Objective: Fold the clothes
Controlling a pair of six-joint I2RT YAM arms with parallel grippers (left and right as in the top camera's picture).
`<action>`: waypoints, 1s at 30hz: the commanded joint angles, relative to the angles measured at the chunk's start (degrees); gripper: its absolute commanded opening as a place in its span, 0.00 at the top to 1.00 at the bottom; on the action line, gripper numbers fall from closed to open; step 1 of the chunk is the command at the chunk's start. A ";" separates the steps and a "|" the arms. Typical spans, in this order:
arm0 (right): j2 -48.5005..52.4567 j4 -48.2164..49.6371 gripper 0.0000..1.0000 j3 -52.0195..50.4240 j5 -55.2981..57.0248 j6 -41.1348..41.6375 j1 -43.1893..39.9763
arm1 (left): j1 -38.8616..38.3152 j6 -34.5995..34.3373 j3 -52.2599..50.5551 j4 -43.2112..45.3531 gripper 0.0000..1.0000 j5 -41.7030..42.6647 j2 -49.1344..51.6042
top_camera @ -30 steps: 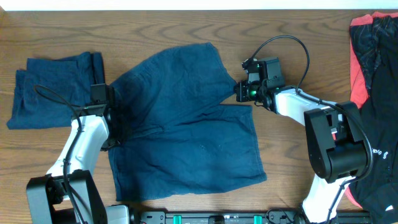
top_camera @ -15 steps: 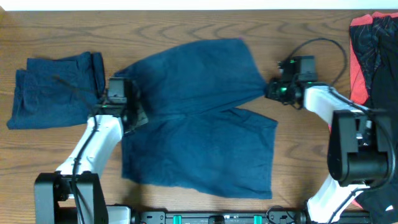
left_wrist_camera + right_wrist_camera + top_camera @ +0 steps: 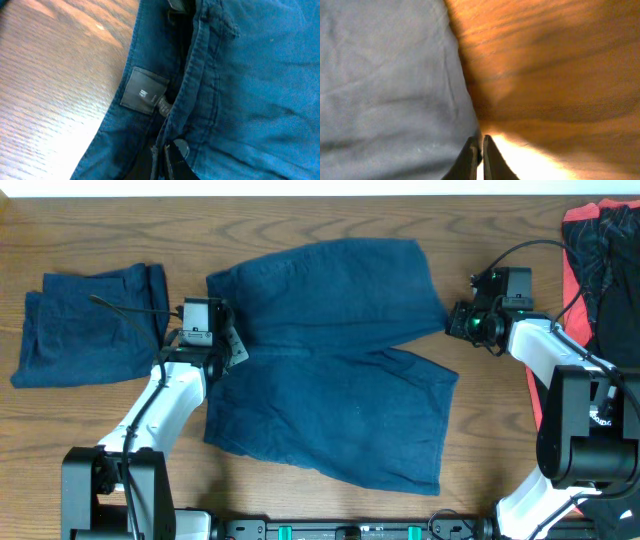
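Left jaw tight on navy shorts (image 3: 330,400), right jaw opening

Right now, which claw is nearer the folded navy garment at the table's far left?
Left. The left claw grips the waistband of the spread shorts, just right of the folded garment; the right claw is opening at their opposite edge, beyond the shorts.

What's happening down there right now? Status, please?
On navy shorts: left pincer shut at waistband, right pincer opening at leg hem. Shorts spread flat. Folded pile, black-red garment aside.
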 commanded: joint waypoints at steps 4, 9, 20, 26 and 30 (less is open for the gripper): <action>-2.32 0.72 0.84 0.44 2.12 -2.34 -1.92 | 0.74 -0.72 -0.35 1.46 0.94 -4.87 1.95; -5.57 -2.49 0.77 0.59 0.17 -4.28 -1.81 | 0.76 -0.13 0.07 1.64 0.83 -5.44 2.14; -17.11 -21.70 0.56 0.59 3.21 -5.40 -1.77 | 0.76 7.50 11.04 -19.63 0.43 -4.94 1.40; -19.58 -34.77 0.53 0.55 3.19 -5.97 0.37 | 0.76 7.48 12.41 -35.45 0.43 1.62 -1.31; -19.54 -39.36 0.50 -0.59 3.21 -5.97 3.61 | 0.76 5.70 11.96 -44.26 0.43 2.97 -1.42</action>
